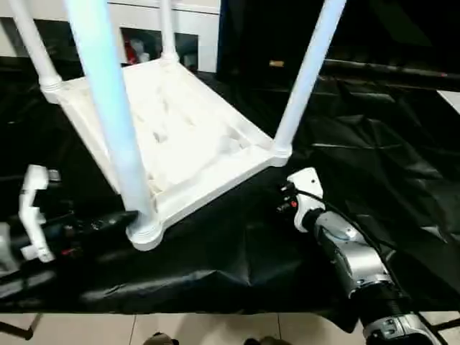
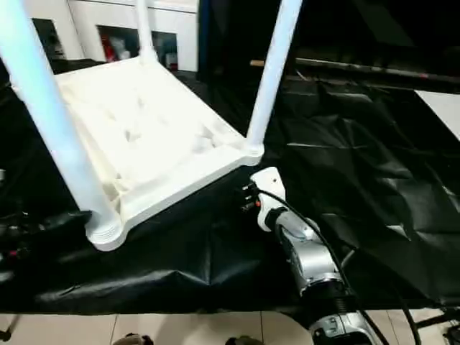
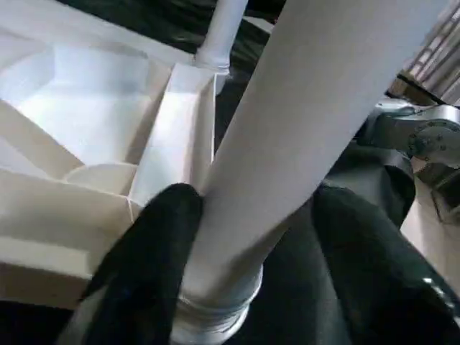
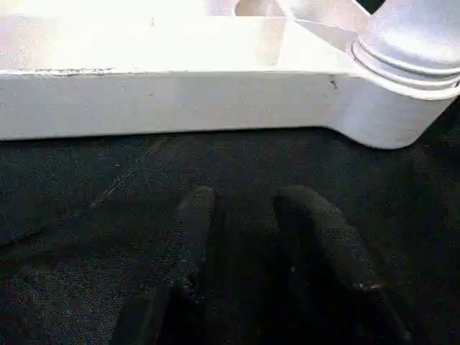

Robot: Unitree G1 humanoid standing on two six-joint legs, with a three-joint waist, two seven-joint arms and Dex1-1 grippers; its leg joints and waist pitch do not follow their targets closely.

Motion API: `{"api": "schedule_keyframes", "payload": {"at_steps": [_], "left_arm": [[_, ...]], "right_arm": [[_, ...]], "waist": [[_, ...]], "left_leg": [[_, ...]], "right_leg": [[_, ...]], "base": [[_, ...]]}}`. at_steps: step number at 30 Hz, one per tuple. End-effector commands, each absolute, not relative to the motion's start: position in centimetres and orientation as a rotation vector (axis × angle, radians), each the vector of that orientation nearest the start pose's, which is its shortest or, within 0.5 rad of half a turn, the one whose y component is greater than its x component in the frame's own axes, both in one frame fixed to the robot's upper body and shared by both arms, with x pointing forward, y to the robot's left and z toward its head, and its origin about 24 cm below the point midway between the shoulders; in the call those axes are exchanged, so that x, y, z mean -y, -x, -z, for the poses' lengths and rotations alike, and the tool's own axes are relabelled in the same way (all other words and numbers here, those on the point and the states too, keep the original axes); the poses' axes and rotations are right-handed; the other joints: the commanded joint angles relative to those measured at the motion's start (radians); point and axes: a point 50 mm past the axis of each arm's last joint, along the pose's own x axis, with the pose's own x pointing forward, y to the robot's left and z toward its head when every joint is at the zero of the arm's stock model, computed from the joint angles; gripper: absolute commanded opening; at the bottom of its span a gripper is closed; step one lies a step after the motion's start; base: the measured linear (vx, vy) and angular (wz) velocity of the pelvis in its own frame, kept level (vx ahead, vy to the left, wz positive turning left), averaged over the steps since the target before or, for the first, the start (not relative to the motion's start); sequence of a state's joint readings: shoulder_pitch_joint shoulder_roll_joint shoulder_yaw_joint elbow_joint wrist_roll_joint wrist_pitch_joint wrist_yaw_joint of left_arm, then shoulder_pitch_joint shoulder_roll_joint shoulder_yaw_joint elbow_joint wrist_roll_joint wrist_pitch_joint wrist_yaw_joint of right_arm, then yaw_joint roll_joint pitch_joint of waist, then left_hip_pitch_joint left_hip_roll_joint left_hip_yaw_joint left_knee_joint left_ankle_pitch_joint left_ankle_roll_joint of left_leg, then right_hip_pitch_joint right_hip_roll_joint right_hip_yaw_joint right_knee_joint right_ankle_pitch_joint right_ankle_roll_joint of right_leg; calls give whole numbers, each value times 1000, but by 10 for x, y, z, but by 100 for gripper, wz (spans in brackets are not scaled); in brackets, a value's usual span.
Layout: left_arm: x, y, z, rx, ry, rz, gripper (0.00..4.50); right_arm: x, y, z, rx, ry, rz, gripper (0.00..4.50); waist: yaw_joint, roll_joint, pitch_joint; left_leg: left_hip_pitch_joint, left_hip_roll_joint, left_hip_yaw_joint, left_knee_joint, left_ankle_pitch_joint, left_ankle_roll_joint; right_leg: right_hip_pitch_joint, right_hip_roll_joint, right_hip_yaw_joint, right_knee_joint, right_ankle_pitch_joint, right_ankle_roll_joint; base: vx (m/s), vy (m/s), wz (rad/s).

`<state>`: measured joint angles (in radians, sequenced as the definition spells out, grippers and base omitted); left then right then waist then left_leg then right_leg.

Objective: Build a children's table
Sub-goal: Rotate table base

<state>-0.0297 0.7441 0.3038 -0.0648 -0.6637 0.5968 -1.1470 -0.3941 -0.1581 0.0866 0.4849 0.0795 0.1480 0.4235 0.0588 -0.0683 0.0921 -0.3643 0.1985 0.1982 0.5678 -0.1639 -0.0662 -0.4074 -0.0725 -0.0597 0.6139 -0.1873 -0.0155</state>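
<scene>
Crinkled black sheet, white glass-fronted cabinet behind, pale floor tiles.

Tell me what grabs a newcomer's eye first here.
The white table top lies upside down on black sheeting, four legs rising from its corners. At the nearest leg, the left gripper has a black finger on each side. The right gripper rests on the sheeting beside the top's edge.

White table top, white legs, black cloth, black fingers

no readable text, no labels, no brands, no numbers
</scene>
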Motion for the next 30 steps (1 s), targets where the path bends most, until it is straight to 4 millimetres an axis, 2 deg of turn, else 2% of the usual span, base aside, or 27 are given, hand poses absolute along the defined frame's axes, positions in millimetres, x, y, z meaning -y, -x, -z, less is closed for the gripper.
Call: {"api": "schedule_keyframes", "payload": {"at_steps": [1,5,7,10,11,12,13,14,16,17,18,19,20,21,24,25,26,27,28,29,30], "left_arm": [[-265,-225,-116,-303,172,970,327],[-257,-224,-114,-313,145,990,344],[-248,-230,-113,-268,125,984,370],[-237,-239,-114,-191,88,976,386],[-228,-246,-114,-159,82,986,386],[-226,-247,-114,-156,82,990,386],[-219,-250,-113,-143,77,1001,386],[-213,-253,-112,-140,79,1008,386],[-207,-257,-111,-139,82,1016,386],[-196,-260,-107,-144,85,1045,386],[-194,-260,-107,-143,84,1049,386],[-191,-261,-106,-142,84,1055,386],[-189,-262,-106,-138,85,1066,386],[-180,-263,-105,-138,100,1106,386],[-173,-263,-105,-139,121,1147,386],[-170,-263,-105,-138,125,1163,386],[-166,-263,-105,-138,129,1185,386],[-162,-262,-105,-141,134,1210,386],[-157,-260,-105,-147,134,1245,386],[-153,-259,-105,-150,133,1269,386],[-148,-257,-105,-152,136,1297,386]], "right_arm": [[134,-317,-24,-287,93,-518,154],[135,-318,-25,-286,97,-515,154],[135,-318,-24,-286,98,-515,154],[134,-319,-24,-287,99,-516,154],[133,-319,-24,-287,100,-518,154],[132,-319,-24,-287,100,-518,154],[132,-320,-24,-286,102,-519,154],[131,-320,-24,-285,105,-519,154],[131,-321,-24,-286,108,-518,154],[130,-321,-24,-287,113,-513,154],[130,-321,-24,-286,114,-512,154],[130,-322,-24,-286,115,-511,154],[130,-322,-24,-285,113,-511,154],[129,-323,-24,-280,112,-510,154],[127,-324,-25,-272,109,-518,154],[127,-324,-25,-271,108,-520,154],[126,-325,-26,-268,112,-523,154],[125,-326,-26,-268,114,-527,154],[124,-327,-26,-267,121,-532,154],[124,-328,-27,-266,126,-535,154],[123,-329,-27,-266,128,-539,154]], "waist": [[2,35,-62],[1,32,-61],[3,33,-59],[7,33,-60],[7,35,-62],[8,32,-63],[8,37,-66],[6,32,-66],[7,41,-71],[6,44,-73],[5,38,-73],[6,39,-74],[6,52,-75],[6,56,-77],[6,53,-78],[7,63,-80],[6,60,-80],[6,64,-80],[6,64,-81],[5,70,-81],[3,67,-82]], "left_leg": [[23,29,-15,-67,-256,-37],[23,29,-14,-66,-261,-33],[23,30,-15,-67,-270,-35],[24,32,-16,-68,-271,-40],[24,31,-17,-67,-267,-44],[22,29,-17,-65,-263,-44],[21,28,-17,-64,-257,-46],[20,29,-17,-64,-246,-43],[21,28,-17,-60,-232,-43],[20,27,-16,-58,-221,-40],[17,26,-15,-57,-212,-36],[18,26,-15,-57,-209,-34],[21,27,-15,-56,-215,-35],[19,26,-17,-55,-219,-36],[16,25,-15,-53,-215,-26],[16,25,-17,-52,-214,-26],[17,26,-16,-52,-217,-25],[15,25,-17,-52,-213,-24],[16,25,-16,-52,-212,-25],[16,25,-17,-52,-210,-26],[16,25,-16,-51,-209,-25]], "right_leg": [[40,-53,53,-61,-146,-199],[40,-52,53,-62,-145,-198],[40,-52,53,-64,-165,-193],[42,-54,54,-67,-170,-185],[42,-54,53,-65,-160,-184],[44,-55,53,-63,-151,-186],[47,-55,53,-61,-145,-186],[47,-54,52,-62,-133,-186],[49,-55,52,-56,-105,-195],[51,-54,52,-55,-88,-199],[53,-53,51,-56,-78,-202],[53,-54,52,-55,-76,-203],[50,-54,51,-58,-71,-209],[54,-53,49,-54,-67,-217],[57,-54,50,-56,-75,-221],[57,-56,50,-55,-78,-223],[56,-54,49,-57,-84,-223],[57,-54,48,-56,-83,-225],[56,-54,48,-56,-80,-226],[56,-53,47,-54,-68,-232],[56,-52,47,-53,-59,-239]], "base": [[0,0,0],[0,0,0],[0,0,0],[0,0,0],[0,0,0],[0,0,0],[0,0,0],[0,0,0],[0,0,0],[0,0,0],[0,0,0],[0,0,0],[0,0,0],[0,0,0],[0,0,0],[0,0,0],[0,0,0],[0,0,0],[0,0,0],[0,0,0],[0,0,0]]}}
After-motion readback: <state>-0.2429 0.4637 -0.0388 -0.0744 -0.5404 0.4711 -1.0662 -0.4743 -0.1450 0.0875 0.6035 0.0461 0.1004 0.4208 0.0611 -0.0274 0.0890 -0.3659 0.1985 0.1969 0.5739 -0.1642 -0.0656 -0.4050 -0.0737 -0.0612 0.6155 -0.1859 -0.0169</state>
